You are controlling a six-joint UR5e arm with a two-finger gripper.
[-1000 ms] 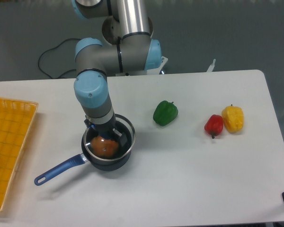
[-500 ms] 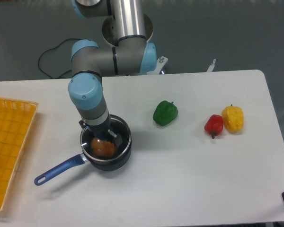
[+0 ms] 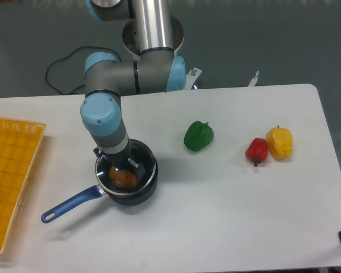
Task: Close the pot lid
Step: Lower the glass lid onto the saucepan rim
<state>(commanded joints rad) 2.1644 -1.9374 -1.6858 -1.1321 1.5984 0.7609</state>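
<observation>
The gripper (image 3: 118, 165) hangs straight down from the arm's wrist directly above the pot (image 3: 127, 181), low over its mouth. Its fingertips are masked by the wrist housing, so I cannot tell how far the fingers are spread or whether they grip anything.

The pot lid (image 3: 137, 165), one in number, is a round clear glass disc with a thin bright metal rim. It sits over the pot with its rim following the pot's rim on the right side; its knob is hidden under the gripper. Whether it is fully seated cannot be told.

One pot: small, round, dark-walled, standing on the counter (image 3: 216, 216) left of centre. Its long blue handle (image 3: 71, 203) runs out toward the lower left and ends in a loop. One rounded orange-brown object (image 3: 123, 178) shows through the glass inside the pot.

Three peppers lie on the counter, all glossy and lumpy: one green pepper (image 3: 198, 135) near the pot's upper right, one red pepper (image 3: 257, 151) and one yellow pepper (image 3: 279, 143) touching each other, well apart to the right.

One yellow basket (image 3: 11, 170) with a grid floor lies at the left edge. The counter is smooth, white, with rounded corners.
</observation>
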